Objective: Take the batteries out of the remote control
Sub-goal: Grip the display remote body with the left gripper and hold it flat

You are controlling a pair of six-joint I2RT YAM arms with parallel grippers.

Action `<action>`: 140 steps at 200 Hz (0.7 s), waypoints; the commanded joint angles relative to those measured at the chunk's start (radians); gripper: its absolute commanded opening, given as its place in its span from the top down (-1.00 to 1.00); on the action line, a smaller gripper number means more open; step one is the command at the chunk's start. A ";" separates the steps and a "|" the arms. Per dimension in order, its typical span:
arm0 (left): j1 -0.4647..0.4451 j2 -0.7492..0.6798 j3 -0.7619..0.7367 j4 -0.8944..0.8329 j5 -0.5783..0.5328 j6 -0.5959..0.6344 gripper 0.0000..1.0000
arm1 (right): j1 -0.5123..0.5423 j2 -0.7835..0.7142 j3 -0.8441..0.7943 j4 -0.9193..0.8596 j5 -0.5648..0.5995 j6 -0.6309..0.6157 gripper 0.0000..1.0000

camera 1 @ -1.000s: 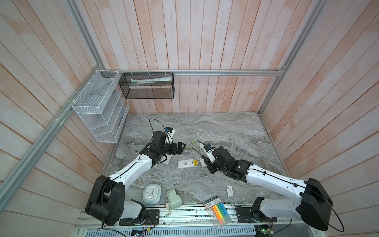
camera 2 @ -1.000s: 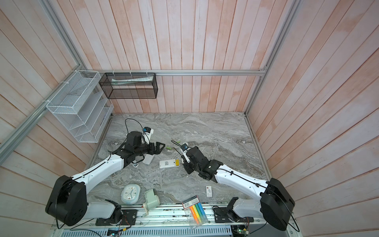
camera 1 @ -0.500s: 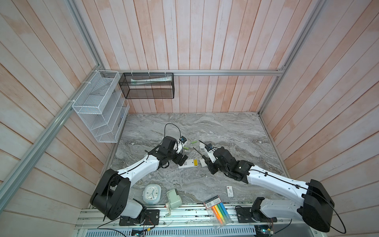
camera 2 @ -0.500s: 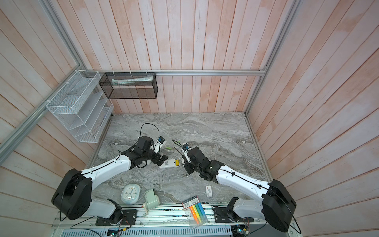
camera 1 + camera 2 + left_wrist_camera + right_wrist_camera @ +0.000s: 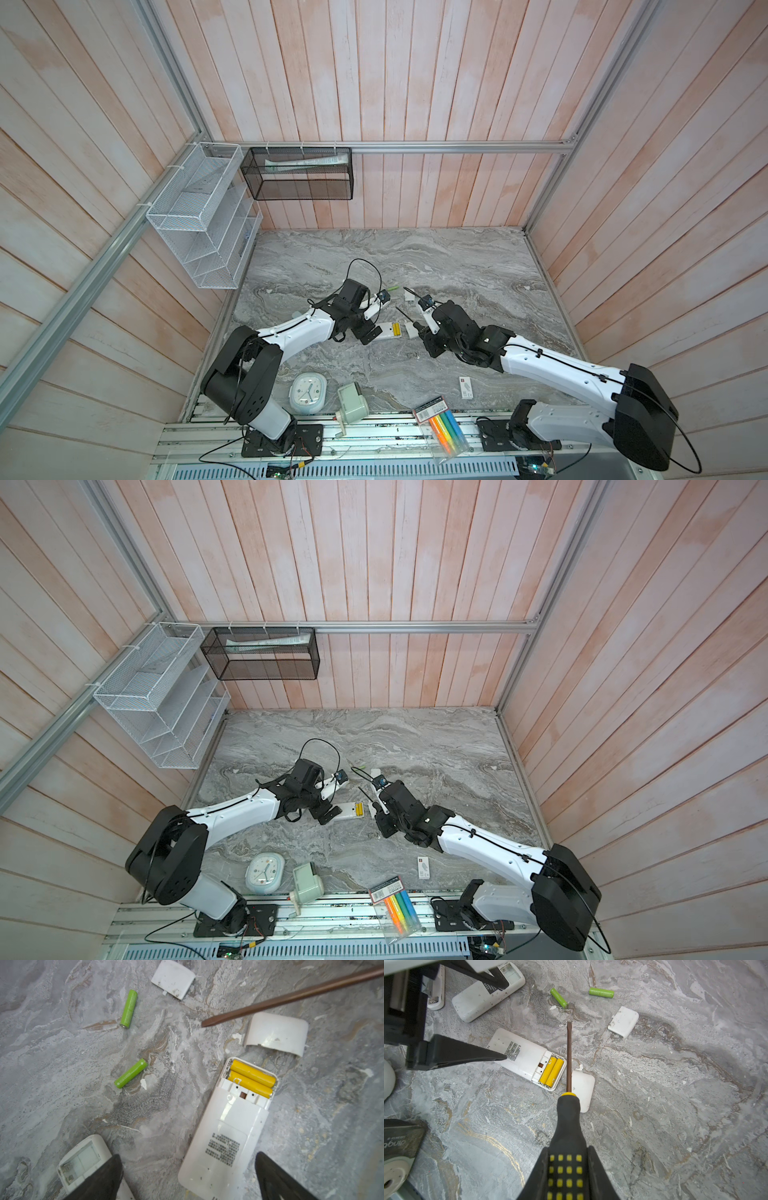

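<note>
batteries [image 5: 253, 1073] crosswise in remote [image 5: 224, 1136], side by side

A robotics lab test booth: whitewashed pink wooden plank walls [image 5: 374, 83] on bare aluminium profile beams [image 5: 457, 147] enclose a grey marble-patterned tabletop [image 5: 457, 266]. Two white-and-black robot arms [image 5: 552, 368] mount on a slotted aluminium rail [image 5: 374, 432] at 6 o'clock. A white wire-mesh rack [image 5: 199, 216] hangs at 10 o'clock.

- Pale pink wooden walls [image 5: 395, 83] on three sides.
- The surface [image 5: 457, 257] is grey, swirly stone.
- A white wire rack [image 5: 183, 220] and black basket [image 5: 299, 190] hang up.
</note>
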 commanded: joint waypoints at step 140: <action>-0.005 0.188 0.160 -0.166 0.080 0.132 -0.87 | 0.006 -0.047 -0.034 -0.029 -0.026 0.020 1.00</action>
